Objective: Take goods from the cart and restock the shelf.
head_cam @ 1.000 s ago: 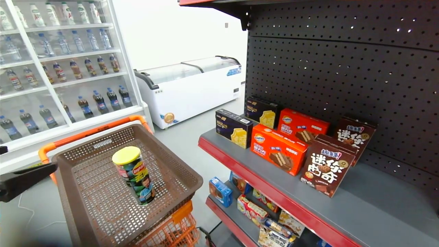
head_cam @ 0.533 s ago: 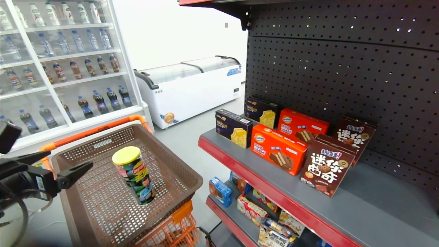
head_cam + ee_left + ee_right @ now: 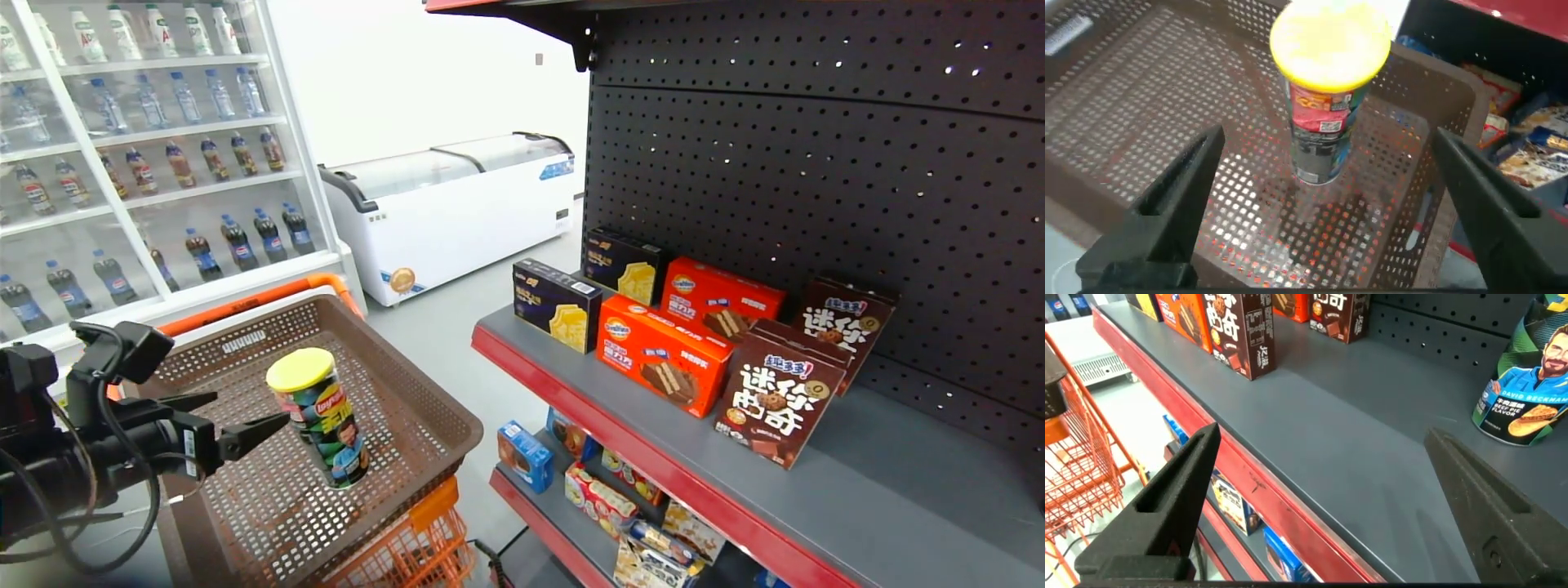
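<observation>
A chip can [image 3: 318,416] with a yellow lid stands upright in the brown basket [image 3: 245,498] on top of the orange cart. My left gripper [image 3: 251,408] is open at the can's left side, over the basket, its fingertips just short of the can. From the left wrist the can [image 3: 1323,106] stands ahead between the spread fingers of that gripper [image 3: 1327,139]. My right gripper [image 3: 1323,437] is open above the bare grey shelf [image 3: 1315,400], where another chip can [image 3: 1527,376] stands off to one side.
Dark blue boxes [image 3: 559,306], orange boxes [image 3: 661,359] and brown boxes [image 3: 775,400] stand along the grey shelf [image 3: 857,490] before the pegboard. Snack packs [image 3: 600,498] fill the lower shelf. A drinks cooler [image 3: 147,163] and a chest freezer [image 3: 449,212] stand behind the cart.
My left gripper has come in from the left edge and moved right over the basket, nearing the can. The can and the boxes have not moved.
</observation>
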You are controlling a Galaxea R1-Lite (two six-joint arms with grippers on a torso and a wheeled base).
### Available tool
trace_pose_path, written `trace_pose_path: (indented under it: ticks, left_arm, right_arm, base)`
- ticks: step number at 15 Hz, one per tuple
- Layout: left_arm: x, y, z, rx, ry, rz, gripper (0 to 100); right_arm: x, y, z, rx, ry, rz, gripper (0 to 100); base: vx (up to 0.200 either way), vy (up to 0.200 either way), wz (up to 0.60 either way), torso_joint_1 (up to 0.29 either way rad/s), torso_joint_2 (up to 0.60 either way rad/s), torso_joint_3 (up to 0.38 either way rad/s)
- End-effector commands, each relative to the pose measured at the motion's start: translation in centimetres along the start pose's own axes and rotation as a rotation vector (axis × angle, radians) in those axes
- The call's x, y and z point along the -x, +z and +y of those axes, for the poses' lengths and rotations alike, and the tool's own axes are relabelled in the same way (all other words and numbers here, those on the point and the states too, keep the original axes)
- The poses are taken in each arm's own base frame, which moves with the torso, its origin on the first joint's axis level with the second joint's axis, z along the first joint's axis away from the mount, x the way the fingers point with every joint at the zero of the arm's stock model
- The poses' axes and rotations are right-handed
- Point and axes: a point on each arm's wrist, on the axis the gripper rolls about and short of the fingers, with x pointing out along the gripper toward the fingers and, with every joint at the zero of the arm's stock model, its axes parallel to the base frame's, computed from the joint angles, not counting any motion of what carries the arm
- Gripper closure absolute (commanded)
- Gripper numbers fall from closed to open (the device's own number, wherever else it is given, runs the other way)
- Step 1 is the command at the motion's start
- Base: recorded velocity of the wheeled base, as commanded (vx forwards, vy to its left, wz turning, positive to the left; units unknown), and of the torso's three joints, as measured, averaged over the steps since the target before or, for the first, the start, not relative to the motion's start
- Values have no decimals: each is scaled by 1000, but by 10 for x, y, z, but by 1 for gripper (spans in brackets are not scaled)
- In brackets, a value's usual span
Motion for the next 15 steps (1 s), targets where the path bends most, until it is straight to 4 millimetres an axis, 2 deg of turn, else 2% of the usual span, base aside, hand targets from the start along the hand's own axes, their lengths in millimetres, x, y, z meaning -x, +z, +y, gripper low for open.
trace_pose_path:
  ticks: [1,8,15]
  left_arm:
    - [-21,-10,1,16,-36,62,0]
    - [-70,-18,14,14,-69,90,0]
    - [-106,-37,4,-48,-122,67,0]
  right_arm:
    - [0,0,0,0,0,2,0]
    - [0,0,0,0,0,1,0]
    - [0,0,0,0,0,2,0]
  base:
    - [0,0,0,0,0,0]
    - [0,0,0,0,0,0]
    - [0,0,0,0,0,0]
